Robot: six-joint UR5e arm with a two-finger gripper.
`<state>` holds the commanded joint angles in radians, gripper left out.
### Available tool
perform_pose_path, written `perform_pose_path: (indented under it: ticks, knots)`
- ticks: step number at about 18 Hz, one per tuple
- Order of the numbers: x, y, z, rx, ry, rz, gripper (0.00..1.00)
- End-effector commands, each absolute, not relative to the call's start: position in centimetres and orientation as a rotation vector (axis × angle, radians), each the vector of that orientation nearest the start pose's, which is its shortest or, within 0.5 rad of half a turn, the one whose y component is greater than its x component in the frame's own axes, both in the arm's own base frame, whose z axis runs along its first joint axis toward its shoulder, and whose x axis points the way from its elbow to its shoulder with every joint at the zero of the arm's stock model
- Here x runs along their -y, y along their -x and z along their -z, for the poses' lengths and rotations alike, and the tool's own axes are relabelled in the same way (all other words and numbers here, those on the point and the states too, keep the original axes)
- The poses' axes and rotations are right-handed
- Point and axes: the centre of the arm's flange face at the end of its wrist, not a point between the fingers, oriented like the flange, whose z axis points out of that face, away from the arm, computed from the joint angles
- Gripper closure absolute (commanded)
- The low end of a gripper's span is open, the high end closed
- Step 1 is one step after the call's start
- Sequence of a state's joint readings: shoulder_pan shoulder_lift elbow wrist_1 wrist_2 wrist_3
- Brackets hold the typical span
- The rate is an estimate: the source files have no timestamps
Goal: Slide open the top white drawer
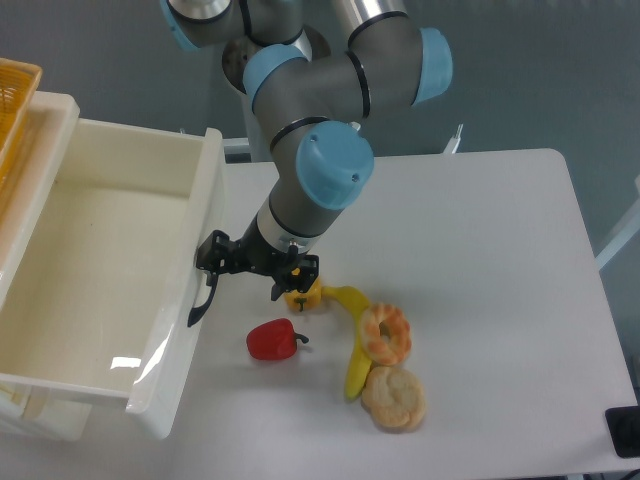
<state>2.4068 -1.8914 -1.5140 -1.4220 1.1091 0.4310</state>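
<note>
Top white drawer (pixel 110 270) left; end effector (pixel 213 268) beside (front).

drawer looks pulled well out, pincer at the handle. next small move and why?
Probably back the pincer off to the right. The top white drawer already stands well out with its inside open to view, and the pincer sits at the black handle, open and not gripping it.

the arm comes down from the top of the view, grey links with pale blue joint caps folded tight over one another, the last big blue cap facing outward above the wrist. from there the wrist angles down and to the left, low over the surface. the black gripper (pixel 212 268) points leftward, its fingers wide open.
</note>
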Motion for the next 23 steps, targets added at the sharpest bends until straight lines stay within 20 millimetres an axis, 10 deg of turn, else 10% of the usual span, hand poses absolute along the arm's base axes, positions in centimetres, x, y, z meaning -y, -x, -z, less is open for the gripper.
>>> perform_pose_path:
  ticks: [12, 23]
  knots:
    - [-51.2, 40.0, -39.1, 0.458, 2.748, 0.377, 0.0]
    - [-45.9, 49.4, -33.2, -0.117, 2.894, 0.076, 0.0]
